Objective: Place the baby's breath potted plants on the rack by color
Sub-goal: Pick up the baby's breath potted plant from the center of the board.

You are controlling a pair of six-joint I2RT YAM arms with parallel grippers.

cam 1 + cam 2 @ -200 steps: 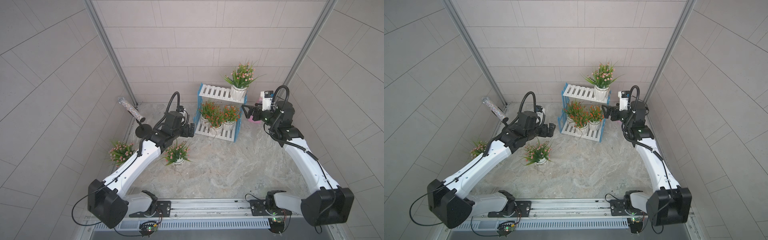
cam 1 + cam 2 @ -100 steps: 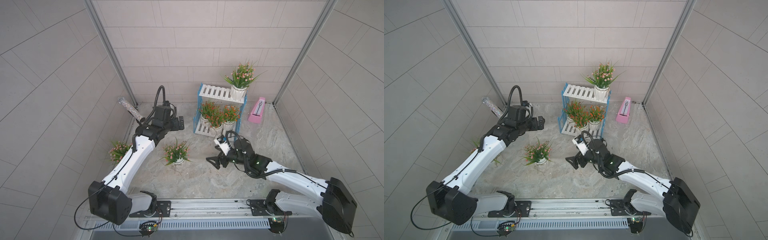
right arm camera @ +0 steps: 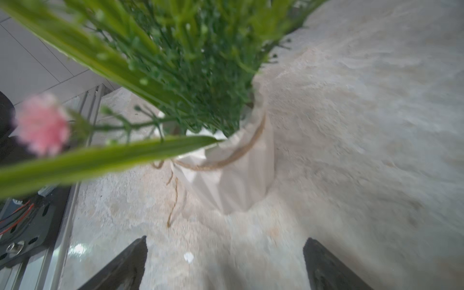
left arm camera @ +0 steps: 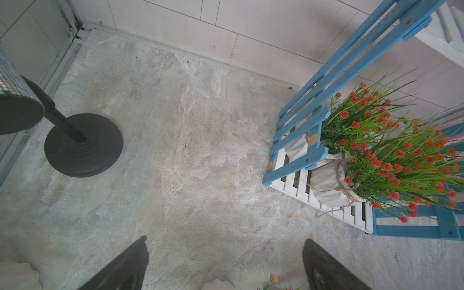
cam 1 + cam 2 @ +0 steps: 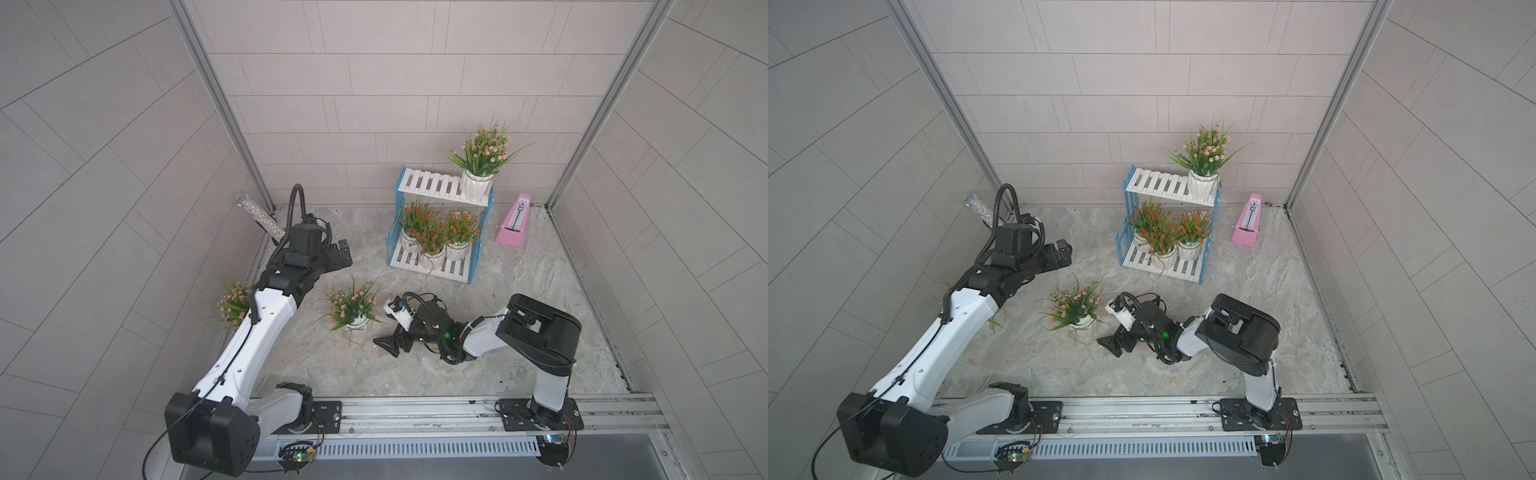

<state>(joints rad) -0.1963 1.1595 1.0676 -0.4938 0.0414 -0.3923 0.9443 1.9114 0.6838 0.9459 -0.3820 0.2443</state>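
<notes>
Looking at the rack (image 5: 432,185), what do you have on it?

You have one pink plant (image 5: 482,153) on the upper shelf, at its right end. Three orange-red plants (image 5: 434,232) stand close together on the lower shelf.

And the other pink ones?

The middle pink plant (image 5: 351,305) stands upright on the floor (image 5: 519,291), in front of the rack. The last pink plant (image 5: 232,301) is near the left wall, partly hidden behind your left arm.

Where is your right gripper (image 3: 225,239)?

It is low over the floor, just beside the middle pink plant, and it points at the white pot (image 3: 236,180). Its fingers are wide apart. The pot is ahead of the tips, not between them, and they touch nothing.

And your left gripper (image 5: 343,254)?

It hangs above the floor between the black stand (image 4: 82,145) and the rack. Its fingers are also apart and hold nothing. The pink metronome (image 5: 513,222) stands to the right of the rack, apart from it.
</notes>
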